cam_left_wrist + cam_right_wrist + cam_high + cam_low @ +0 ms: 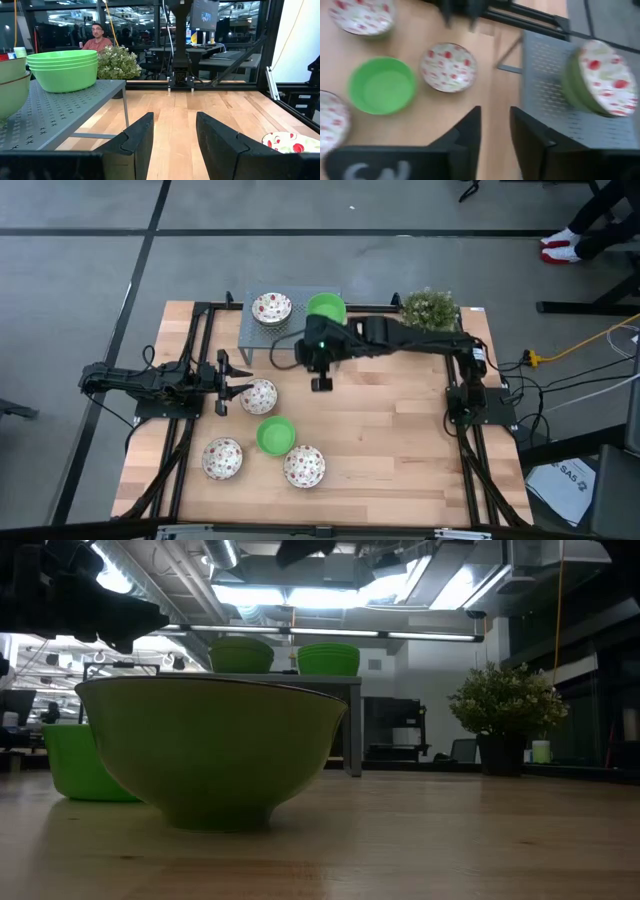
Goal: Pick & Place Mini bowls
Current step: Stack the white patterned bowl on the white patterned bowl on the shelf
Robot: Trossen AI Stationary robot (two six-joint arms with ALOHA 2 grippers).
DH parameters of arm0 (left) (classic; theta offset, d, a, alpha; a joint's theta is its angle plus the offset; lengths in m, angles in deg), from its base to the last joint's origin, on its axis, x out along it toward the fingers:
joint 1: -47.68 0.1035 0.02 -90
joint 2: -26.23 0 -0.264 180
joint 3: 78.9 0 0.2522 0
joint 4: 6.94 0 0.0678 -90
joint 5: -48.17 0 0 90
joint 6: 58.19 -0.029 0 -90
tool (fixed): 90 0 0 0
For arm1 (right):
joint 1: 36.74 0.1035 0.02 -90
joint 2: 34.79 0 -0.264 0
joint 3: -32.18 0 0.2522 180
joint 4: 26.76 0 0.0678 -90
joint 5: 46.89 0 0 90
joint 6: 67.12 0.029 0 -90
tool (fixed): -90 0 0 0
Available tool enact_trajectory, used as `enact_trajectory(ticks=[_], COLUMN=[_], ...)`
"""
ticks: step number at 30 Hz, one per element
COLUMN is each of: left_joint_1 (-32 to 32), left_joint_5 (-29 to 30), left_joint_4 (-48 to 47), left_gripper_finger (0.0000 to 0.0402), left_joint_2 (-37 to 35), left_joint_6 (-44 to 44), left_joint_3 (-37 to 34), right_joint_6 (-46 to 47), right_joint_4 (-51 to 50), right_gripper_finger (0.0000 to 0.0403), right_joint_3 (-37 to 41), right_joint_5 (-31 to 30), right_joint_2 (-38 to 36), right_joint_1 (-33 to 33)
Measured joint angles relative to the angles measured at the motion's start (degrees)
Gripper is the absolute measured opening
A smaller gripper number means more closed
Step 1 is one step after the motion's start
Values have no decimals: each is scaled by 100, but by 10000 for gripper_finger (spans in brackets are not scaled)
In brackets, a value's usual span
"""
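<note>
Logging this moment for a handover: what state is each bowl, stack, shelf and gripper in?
Shelf: upright on the table, carrying two stacks.
Speckled stack: on the shelf, rims up.
Green stack: on the shelf, nested.
Green bowl: on the table, upright, empty.
Speckled bowls: three on the table, upright, apart.
Left gripper: open, empty, beside a speckled bowl.
Right gripper: empty, beside the shelf.

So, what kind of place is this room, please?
Probably a robotics lab in an open office: two arms are fixed to a wooden table, desks with monitors stand behind it, and a person sits there.
</note>
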Motion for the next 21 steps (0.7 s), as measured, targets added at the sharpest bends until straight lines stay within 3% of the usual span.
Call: enact_trajectory(ticks=[10,21], left_joint_1=[1,1], left_joint_5=[0,0], left_joint_4=[0,0], left_gripper_finger=[143,143], left_joint_2=[0,-2], left_joint_6=[0,0], left_joint_3=[0,-2], right_joint_6=[831,1746], right_joint_4=[104,1308], right_gripper_finger=[222,242], right_joint_3=[109,1243], right_joint_5=[-180,-498], right_joint_2=[55,61], right_joint_1=[1233,2288])
